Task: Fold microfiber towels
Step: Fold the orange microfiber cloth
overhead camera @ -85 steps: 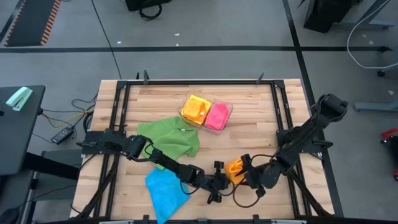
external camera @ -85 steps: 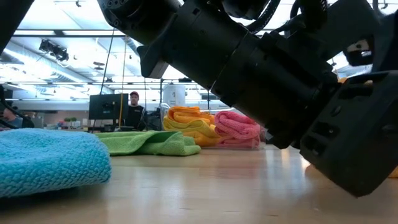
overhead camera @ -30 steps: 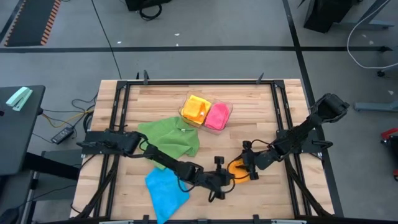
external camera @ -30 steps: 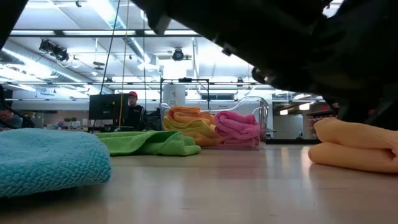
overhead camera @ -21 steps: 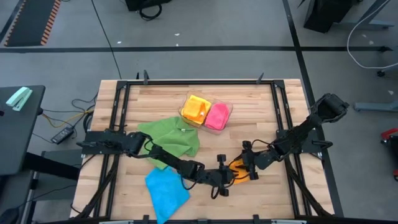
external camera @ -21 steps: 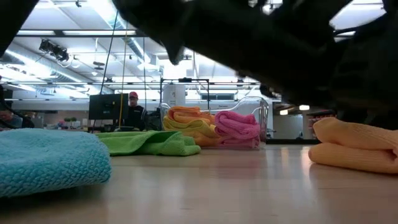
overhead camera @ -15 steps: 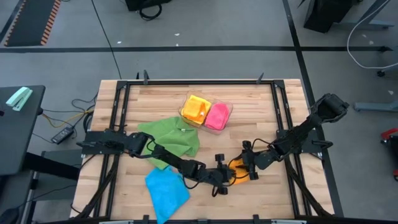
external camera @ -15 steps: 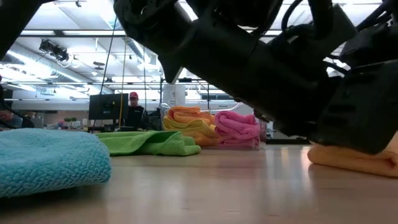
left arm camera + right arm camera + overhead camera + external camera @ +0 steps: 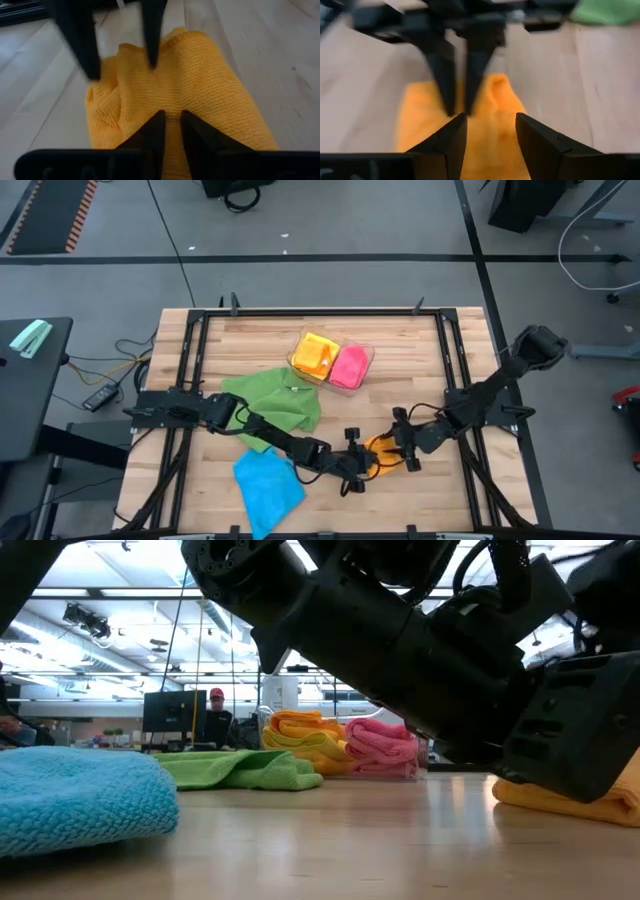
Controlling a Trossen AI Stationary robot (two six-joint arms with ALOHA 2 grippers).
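Working orange towel between my left gripper, fingers narrowly parted, and right gripper, fingers apart. Yellow towel, pink towel sitting folded in tray; green towel, blue towel waiting.

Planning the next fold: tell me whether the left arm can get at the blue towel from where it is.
Probably yes. The blue towel lies uncovered beside the left arm, just behind its end effector, which is now at the orange towel. It would need to draw back; nothing seems to block that path.

Two matte black jointed arms with looped cables end in tapering dark fingers.
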